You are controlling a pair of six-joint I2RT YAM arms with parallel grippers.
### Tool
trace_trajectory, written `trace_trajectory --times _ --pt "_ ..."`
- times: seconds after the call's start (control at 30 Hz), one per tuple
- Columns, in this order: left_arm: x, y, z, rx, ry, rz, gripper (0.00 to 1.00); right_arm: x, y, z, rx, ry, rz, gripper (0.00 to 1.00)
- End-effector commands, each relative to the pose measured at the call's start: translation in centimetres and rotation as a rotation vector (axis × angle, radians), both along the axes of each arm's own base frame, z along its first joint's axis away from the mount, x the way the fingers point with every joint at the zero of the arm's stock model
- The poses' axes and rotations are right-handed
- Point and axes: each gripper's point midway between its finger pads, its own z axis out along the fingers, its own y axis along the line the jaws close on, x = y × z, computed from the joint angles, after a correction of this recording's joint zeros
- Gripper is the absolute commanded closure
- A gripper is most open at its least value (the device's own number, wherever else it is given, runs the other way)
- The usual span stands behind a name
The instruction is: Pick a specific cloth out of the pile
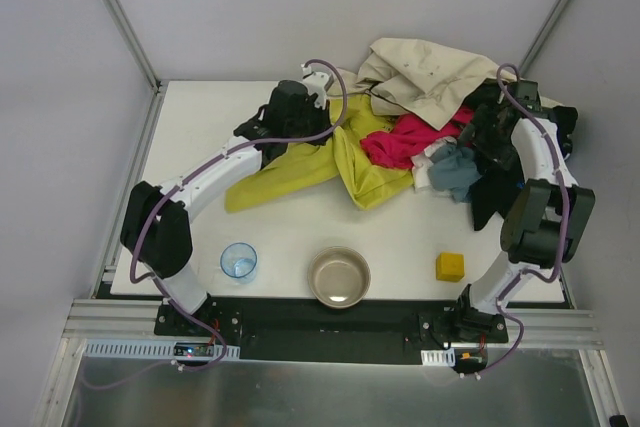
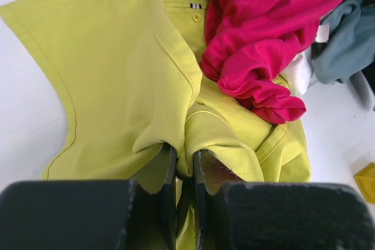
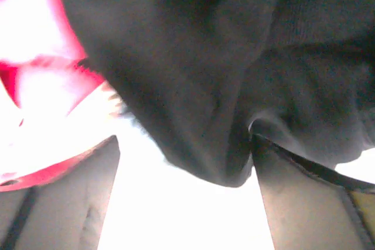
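Both grippers are working in the fabrics at once. Low in the wrist view, the left gripper [image 2: 185, 168] is pinching a raised fold of the cloth [image 1: 290, 172] between nearly closed jaws, probably because that ridge is offering a hold clear of the magenta piece [image 2: 263, 33] lying over the cloth's upper right part. The cloth is spreading across the centre of the overhead view, its right side tucked under the pile [image 1: 430, 77] at upper right. The right gripper [image 3: 183, 144] is gaping wide with black fabric [image 3: 205, 68] sagging between its fingers, seemingly letting it go to move on to clearing the pile off the cloth.
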Motion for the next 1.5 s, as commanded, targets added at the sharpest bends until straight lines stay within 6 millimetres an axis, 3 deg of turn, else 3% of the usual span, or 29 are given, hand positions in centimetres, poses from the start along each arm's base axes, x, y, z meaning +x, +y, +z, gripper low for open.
trace_trajectory --times 0.0,0.13,0.23,0.37,0.47,0.67,0.77,0.9,1.0,1.13,1.17,1.23,1.27,1.47 --pt "-0.8 -0.8 0.8 -0.043 -0.012 -0.056 1.0 -1.2 2.0 7.0 -0.054 -0.217 0.051 0.04" --pt "-1.2 -0.8 -0.1 -0.043 0.015 -0.061 1.0 -2.2 3.4 9.7 -0.041 -0.301 0.08 0.04" --pt "-1.4 -0.8 -0.4 -0.044 0.026 -0.064 1.0 -2.0 5.5 9.9 -0.023 -0.293 0.133 0.04" --pt "-1.7 -0.7 -0.5 -0.048 0.031 -0.066 1.0 -0.9 8.8 7.9 0.045 -0.23 0.197 0.04" --pt "-1.8 -0.5 -0.7 -0.042 0.034 -0.061 1.0 0.0 12.5 5.9 0.168 -0.188 0.258 0.04" --pt "-2.0 -0.4 -0.8 -0.046 0.04 -0.057 1.0 2.6 16.9 3.2 0.318 -0.135 0.295 0.04" --pt "-2.2 -0.4 -1.1 -0.047 0.053 -0.06 1.0 3.6 18.5 1.4 0.351 -0.093 0.301 0.04" --pt "-2.3 -0.2 -1.3 -0.041 0.055 -0.053 1.0 4.4 19.1 -0.7 0.377 -0.059 0.272 0.01" --pt "-2.4 0.0 -1.0 -0.04 0.042 -0.05 1.0 4.9 18.4 -1.9 0.355 -0.05 0.248 0.21" --pt "-2.5 0.2 0.0 -0.046 0.018 -0.048 1.0 5.4 15.5 -2.4 0.32 -0.054 0.181 0.82" --pt "-2.6 0.4 0.3 -0.05 0.012 -0.047 1.0 5.5 14.5 -2.4 0.317 -0.058 0.16 0.88" --pt "-2.7 0.5 1.2 -0.061 -0.003 -0.047 1.0 5.8 12.7 -1.9 0.303 -0.075 0.134 0.97" --pt "-2.7 0.7 1.7 -0.067 -0.01 -0.045 1.0 6.0 10.9 -1.4 0.293 -0.092 0.099 0.98" --pt "-3.0 1.8 4.5 -0.118 -0.047 -0.037 1.0 5.5 3.5 0.6 0.206 -0.144 -0.041 0.99"
